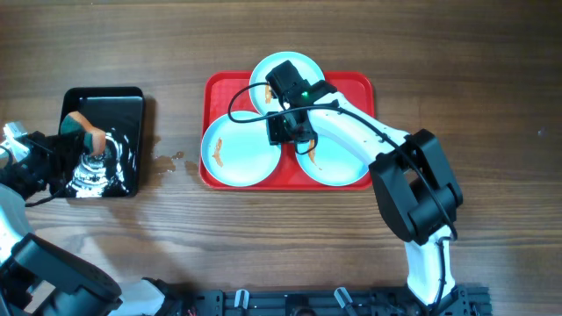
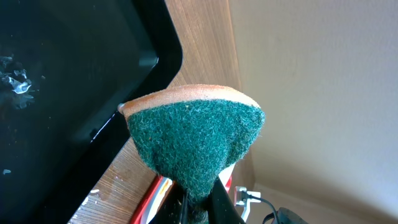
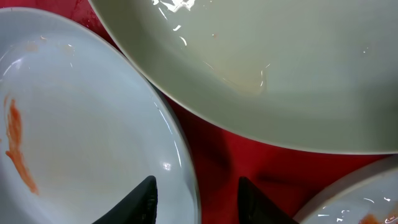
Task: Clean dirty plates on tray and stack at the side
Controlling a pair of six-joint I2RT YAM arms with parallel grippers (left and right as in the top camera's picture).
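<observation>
red tray (image 1: 219,88): centre of the wooden table (image 1: 439,53), holding all three plates.
plates: top plate (image 1: 299,63), left plate (image 1: 237,154) and right plate (image 1: 342,167) sit in a triangle on the tray, none stacked. The overhead view shows an orange smear on each.
right gripper (image 3: 202,202): low over the middle of the tray, where the three plates meet. In the overhead view the arm body hides its fingers. The right wrist view shows them spread apart and gripping nothing, with a plate rim and a strip of red tray in the gap.
right wrist extras: orange smear (image 3: 15,146) close up on the plate at frame left. The big plate across the top shows wet glints. Can't tell which overhead plate is which.
left gripper (image 2: 199,210): clamped on the sponge (image 2: 193,140), at the far left over the black tray (image 1: 123,104).
sponge detail: the left wrist view shows a green scouring face with an orange backing layer, pinched at its bottom edge. Overhead it is only a small green/orange blob.
black tray: white glints inside; water or foam, can't tell.
</observation>
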